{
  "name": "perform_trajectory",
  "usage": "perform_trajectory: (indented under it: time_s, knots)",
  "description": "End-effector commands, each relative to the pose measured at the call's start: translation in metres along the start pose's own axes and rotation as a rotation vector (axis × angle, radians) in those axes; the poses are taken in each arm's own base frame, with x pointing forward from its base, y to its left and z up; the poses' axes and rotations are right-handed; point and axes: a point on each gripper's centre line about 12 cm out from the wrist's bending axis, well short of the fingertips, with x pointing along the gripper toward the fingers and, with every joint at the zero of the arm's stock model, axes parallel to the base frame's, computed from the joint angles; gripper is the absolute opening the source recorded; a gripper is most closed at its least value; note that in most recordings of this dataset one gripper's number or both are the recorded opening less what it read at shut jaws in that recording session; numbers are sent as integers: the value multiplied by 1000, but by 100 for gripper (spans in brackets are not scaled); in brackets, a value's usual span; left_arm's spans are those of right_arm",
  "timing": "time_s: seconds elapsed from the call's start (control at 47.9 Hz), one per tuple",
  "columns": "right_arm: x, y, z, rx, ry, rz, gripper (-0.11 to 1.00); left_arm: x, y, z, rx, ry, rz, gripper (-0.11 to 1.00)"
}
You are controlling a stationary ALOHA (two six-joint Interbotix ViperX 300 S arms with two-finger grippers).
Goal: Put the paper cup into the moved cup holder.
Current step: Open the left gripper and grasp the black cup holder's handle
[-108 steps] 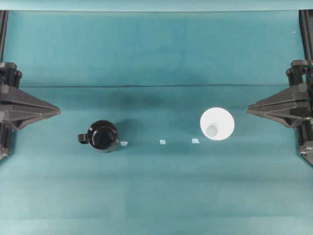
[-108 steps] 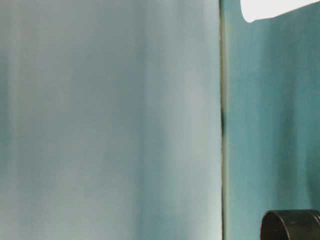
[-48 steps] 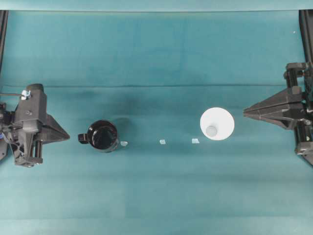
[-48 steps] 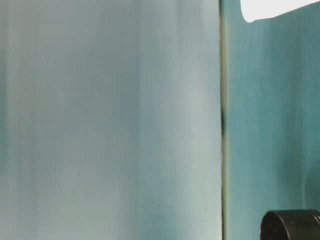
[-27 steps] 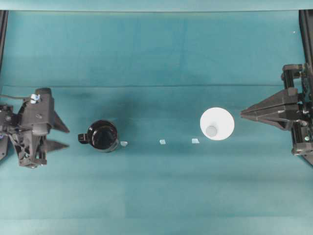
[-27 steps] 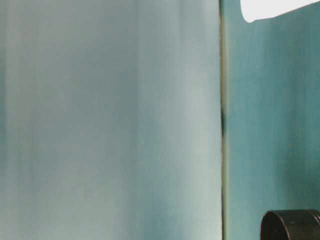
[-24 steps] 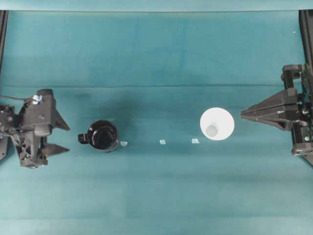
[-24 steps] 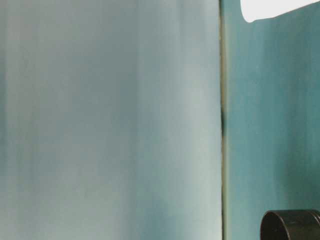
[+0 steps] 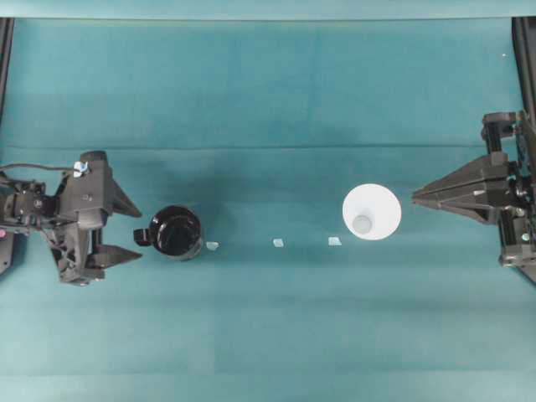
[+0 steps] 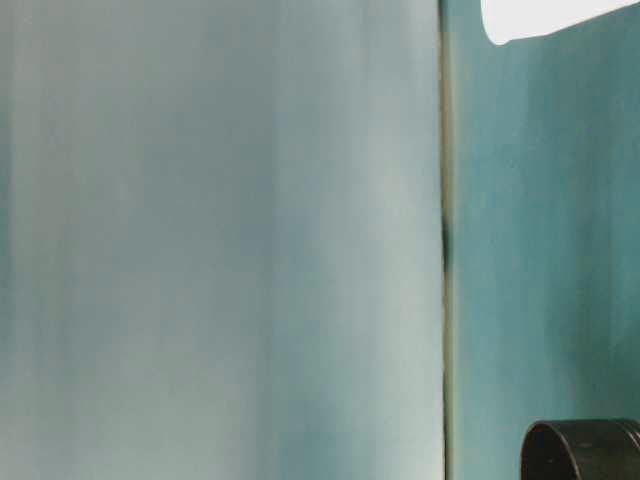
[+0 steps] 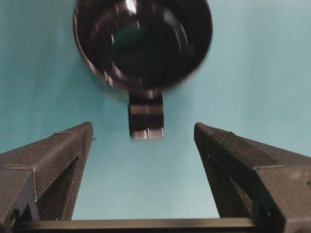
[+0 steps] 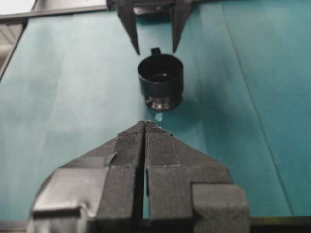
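Paper cup: the plain white tapered paper cup (image 9: 372, 213) stands upright on the right half of my teal tabletop (image 9: 268, 318), wide rim up, small grey-looking base seen down inside. Nothing touches it. Only a white edge of it shows in the table-level view (image 10: 545, 18).

Cup holder: the glossy black round mug-like cup holder (image 9: 177, 232) stands upright on the left half, mouth up, its small handle pointing toward my left arm. In the left wrist view its dark hollow inside (image 11: 143, 43) looks shiny, with the handle just ahead of my fingers.

Gap between them: cup and holder are well apart, with three small pale scraps (image 9: 278, 243) lying in a row between them.

Left pincer: my left pincer (image 9: 134, 233) is spread wide and holds nothing; its two black fingers (image 11: 53, 162) flank the handle side of the holder without touching it.

Right pincer: my right pincer (image 9: 414, 198) is closed with nothing in it, fingers pressed together, pointing at the paper cup from just beside it.
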Motion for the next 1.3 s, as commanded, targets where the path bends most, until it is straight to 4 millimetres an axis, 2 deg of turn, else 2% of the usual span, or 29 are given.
perform_trajectory:
  time_s: [0.0, 0.46, 0.794, 1.274]
  knots:
    - [0, 2, 8, 12, -18, 5, 2, 2, -1, 6, 0, -24, -3, 87]
    - [0, 1, 8, 13, -20, 1, 2, 17, 4, 1, -15, -36, 5, 86]
    - [0, 0, 8, 14, -19, -1, 2, 15, 5, -8, -14, -32, 4, 80]
    - [0, 0, 8, 15, -19, -4, 2, 15, 6, -6, -18, -55, 5, 78]
